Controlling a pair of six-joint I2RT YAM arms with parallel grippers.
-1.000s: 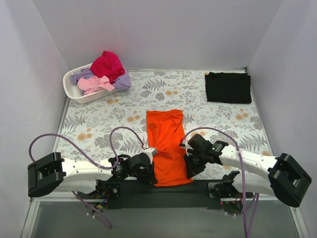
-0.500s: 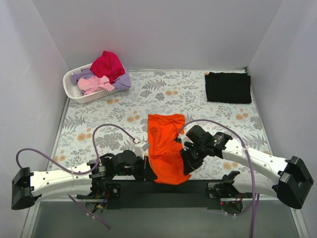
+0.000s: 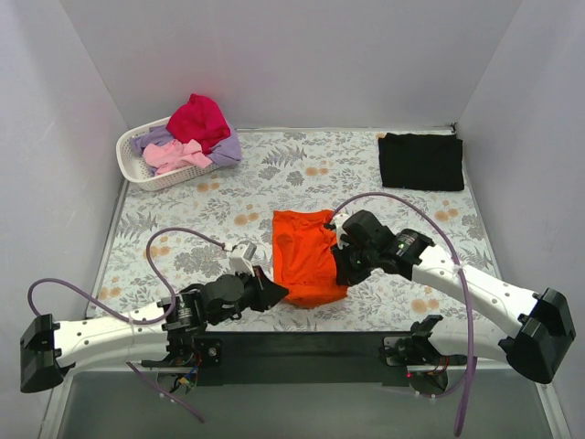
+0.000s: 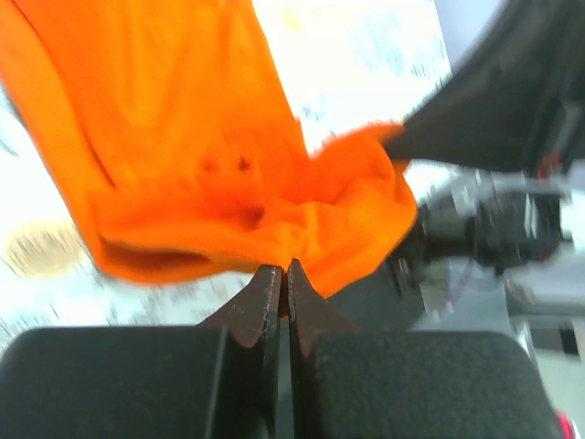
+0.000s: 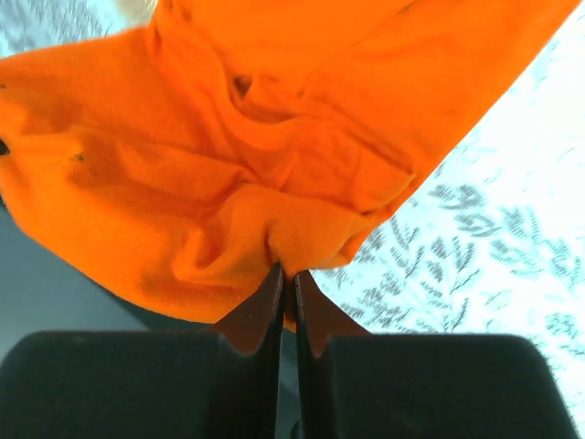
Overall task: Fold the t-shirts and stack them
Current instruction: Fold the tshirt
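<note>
The bright orange t-shirt (image 3: 306,256) lies in the middle of the floral table cloth, its near end lifted and doubled over. My left gripper (image 3: 271,294) is shut on its near left corner, and the cloth shows in the left wrist view (image 4: 183,165). My right gripper (image 3: 342,271) is shut on the near right corner, and the cloth shows in the right wrist view (image 5: 274,137). A folded black t-shirt (image 3: 420,161) lies at the far right. Magenta (image 3: 198,117), pink (image 3: 174,155) and lavender (image 3: 227,146) t-shirts are heaped in the basket.
A white slotted basket (image 3: 137,168) stands at the far left corner. Purple cables (image 3: 178,236) loop over the cloth beside both arms. White walls close the table in on three sides. A black strip (image 3: 311,346) runs along the near edge.
Both grippers have carried the near end of the orange t-shirt away from the near edge towards the far side, so the shirt now looks shorter and doubled over. Both arms reach further out.
</note>
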